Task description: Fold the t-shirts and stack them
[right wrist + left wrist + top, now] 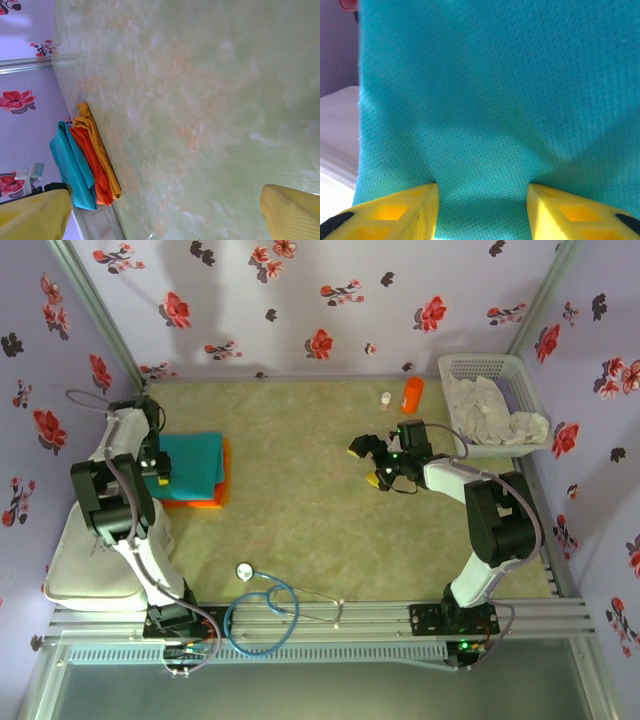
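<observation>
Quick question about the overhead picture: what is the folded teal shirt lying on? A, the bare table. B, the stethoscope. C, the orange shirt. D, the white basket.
C: the teal shirt lies folded on the orange shirt, whose edge peeks out beneath it along the right and near sides.

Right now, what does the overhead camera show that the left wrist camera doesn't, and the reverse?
Overhead: the orange t-shirt under the teal t-shirt, a stethoscope, a basket of white cloth, and the right gripper open over the table. Left wrist: the teal cloth's fine mesh weave, close up. Shared: the teal t-shirt and the left gripper against it.
</observation>
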Controlling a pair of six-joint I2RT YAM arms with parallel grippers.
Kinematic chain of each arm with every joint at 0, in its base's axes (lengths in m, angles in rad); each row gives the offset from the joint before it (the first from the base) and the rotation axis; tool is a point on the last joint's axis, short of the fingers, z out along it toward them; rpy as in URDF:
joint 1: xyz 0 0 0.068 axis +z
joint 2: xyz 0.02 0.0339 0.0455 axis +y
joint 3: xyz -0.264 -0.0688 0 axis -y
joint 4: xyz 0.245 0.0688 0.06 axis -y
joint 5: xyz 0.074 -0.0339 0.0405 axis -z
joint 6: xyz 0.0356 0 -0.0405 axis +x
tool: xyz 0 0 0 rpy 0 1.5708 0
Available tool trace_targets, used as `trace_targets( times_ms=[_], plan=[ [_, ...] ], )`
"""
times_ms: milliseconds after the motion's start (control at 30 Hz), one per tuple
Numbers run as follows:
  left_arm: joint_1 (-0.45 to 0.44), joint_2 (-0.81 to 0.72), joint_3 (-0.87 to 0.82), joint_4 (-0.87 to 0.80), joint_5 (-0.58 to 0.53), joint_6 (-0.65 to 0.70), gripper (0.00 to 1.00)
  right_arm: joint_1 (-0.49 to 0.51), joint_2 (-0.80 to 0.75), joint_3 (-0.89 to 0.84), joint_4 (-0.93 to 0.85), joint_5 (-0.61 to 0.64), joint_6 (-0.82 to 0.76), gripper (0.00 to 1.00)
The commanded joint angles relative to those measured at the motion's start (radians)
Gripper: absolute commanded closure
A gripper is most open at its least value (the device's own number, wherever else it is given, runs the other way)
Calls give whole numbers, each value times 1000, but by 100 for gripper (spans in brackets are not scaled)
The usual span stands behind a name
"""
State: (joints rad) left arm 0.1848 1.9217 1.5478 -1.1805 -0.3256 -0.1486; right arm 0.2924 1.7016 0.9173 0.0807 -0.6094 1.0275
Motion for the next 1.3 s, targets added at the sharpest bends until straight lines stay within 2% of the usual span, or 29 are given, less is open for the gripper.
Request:
trace_targets(
  times_ms=[0, 333, 500, 600, 833, 1267],
  plan=[
    [12, 43, -9, 6, -15, -14, 51, -7, 4, -19, -6, 0, -21, 3],
    [59, 97, 7, 25, -11, -9, 51, -7, 9, -43, 25, -4, -15, 3],
    [56, 61, -5, 58, 40, -10, 49, -9, 15, -45, 37, -13, -9, 3],
    [55, 26, -5, 75, 113, -4, 47, -10, 9, -50, 39, -9, -10, 3],
    [2, -44, -20, 115, 199, -2, 47, -10, 16, -51, 49, -9, -3, 3],
    [-44, 26, -51, 171, 241, -33, 49, -12, 7, -61, 45, -3, -6, 3]
  ],
)
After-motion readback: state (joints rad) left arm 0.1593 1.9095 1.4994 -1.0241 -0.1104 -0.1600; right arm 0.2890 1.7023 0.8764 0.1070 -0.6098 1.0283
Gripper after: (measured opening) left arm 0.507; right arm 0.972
